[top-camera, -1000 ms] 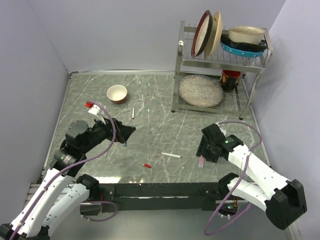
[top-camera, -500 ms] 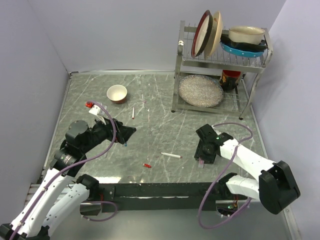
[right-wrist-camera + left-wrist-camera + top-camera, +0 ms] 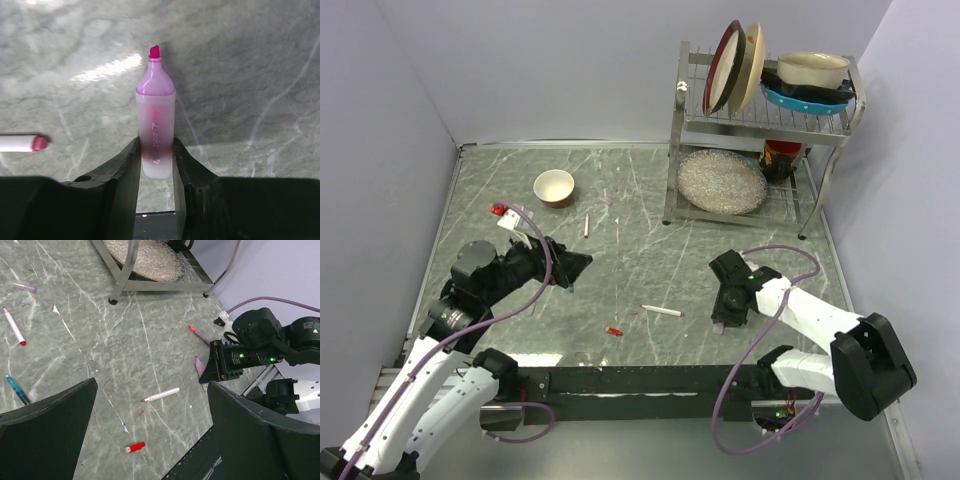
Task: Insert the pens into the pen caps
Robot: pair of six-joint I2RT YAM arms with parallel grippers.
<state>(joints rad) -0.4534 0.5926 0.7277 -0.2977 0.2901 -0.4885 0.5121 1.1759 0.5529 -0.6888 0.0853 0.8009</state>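
Observation:
My right gripper (image 3: pixel 156 160) is shut on the rear end of a thick lilac-pink highlighter (image 3: pixel 155 127) with a bare pink tip, low over the table; in the top view the highlighter (image 3: pixel 720 326) pokes out below the gripper (image 3: pixel 723 316). My left gripper (image 3: pixel 152 440) is wide open and empty, held above the table left of centre (image 3: pixel 576 266). A white pen with a red tip (image 3: pixel 662 311) and a red cap (image 3: pixel 614 330) lie near the front middle. Another white pen (image 3: pixel 586 224), a teal-blue pen (image 3: pixel 17 390) and a lilac cap (image 3: pixel 25 287) lie further back.
A small bowl (image 3: pixel 554 187) stands at the back left. A metal dish rack (image 3: pixel 760 120) with plates and bowls stands at the back right. A white barrel with a pink end (image 3: pixel 22 143) lies just left of my right gripper. Grey walls enclose the table.
My right gripper has moved down and turned at the wrist, with its forearm stretched lower over the table. The left arm has not moved.

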